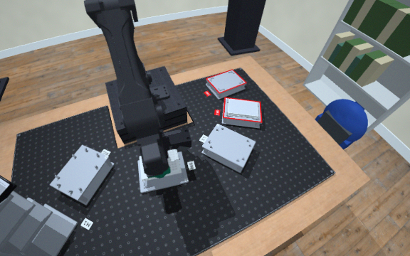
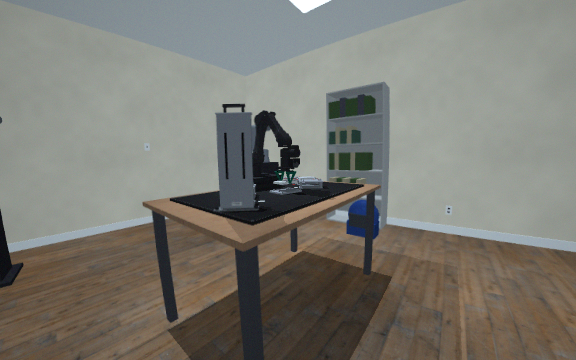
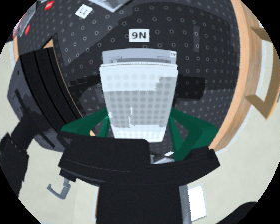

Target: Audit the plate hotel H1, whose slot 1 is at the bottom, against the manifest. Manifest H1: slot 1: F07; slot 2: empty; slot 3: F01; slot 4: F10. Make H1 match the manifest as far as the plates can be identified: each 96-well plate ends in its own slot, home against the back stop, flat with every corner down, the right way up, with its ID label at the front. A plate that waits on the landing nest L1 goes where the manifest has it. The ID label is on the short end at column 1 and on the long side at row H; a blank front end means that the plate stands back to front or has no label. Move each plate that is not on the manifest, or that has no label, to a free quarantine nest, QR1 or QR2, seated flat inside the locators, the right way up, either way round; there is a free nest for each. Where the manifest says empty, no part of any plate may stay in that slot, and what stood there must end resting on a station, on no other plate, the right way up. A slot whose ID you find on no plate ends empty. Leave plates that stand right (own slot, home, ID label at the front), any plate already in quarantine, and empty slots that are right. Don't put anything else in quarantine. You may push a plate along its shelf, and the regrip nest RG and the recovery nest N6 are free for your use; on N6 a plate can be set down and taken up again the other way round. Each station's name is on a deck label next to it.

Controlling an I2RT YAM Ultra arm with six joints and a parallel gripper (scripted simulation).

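The gripper (image 1: pixel 162 173) (image 2: pixel 286 176) (image 3: pixel 140 115) has its green fingers against both long sides of a white 96-well plate (image 3: pixel 138 107), wells up. The plate seems to be held just above the grey nest N6 (image 2: pixel 286 191) (image 3: pixel 136 56); the gap is hard to judge. No ID can be read on it; a small white tag shows at N6's corner. Another plate (image 1: pixel 242 107) sits in the red-edged nest by the nearer red label. The farther red-edged nest (image 1: pixel 226 82) shows no plate. Hotel H1 (image 2: pixel 235 160) stands at the table end; its slots are hidden.
L1's raised nest (image 1: pixel 229 147) and RG's raised nest (image 1: pixel 80 174) carry pegs and no plate. Hotel H1 fills the lower left corner of the top view, beside its label (image 1: pixel 87 224). The arm base (image 1: pixel 173 110) stands behind N6.
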